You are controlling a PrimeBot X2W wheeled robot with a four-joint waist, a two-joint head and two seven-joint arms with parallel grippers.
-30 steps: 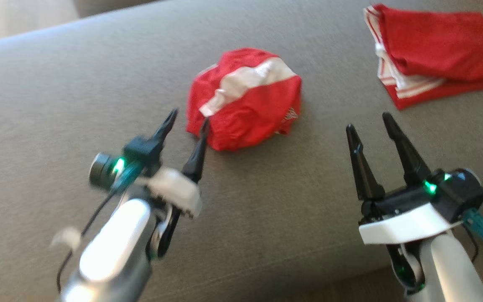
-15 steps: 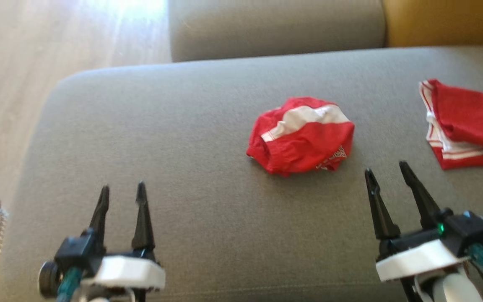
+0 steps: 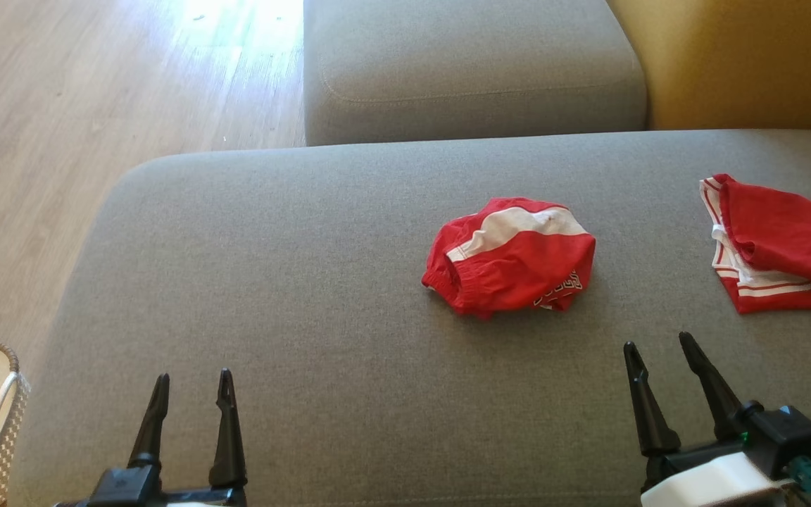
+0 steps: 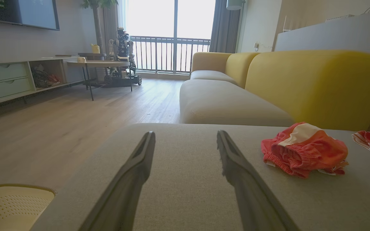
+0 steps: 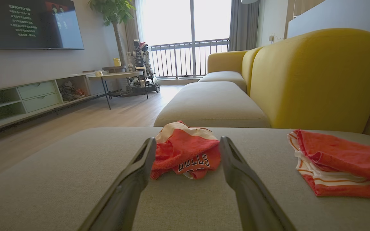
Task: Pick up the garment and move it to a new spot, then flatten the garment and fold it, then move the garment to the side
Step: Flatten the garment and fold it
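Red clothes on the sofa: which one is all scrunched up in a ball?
The red garment in the middle of the grey cushion, with the wide white band. The other red garment, far right, lies folded flat.

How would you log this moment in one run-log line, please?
phase: pre-grasp | garment: crumpled on sofa cushion, untouched | left gripper: open, empty | right gripper: open, empty, facing garment | second red garment: right side
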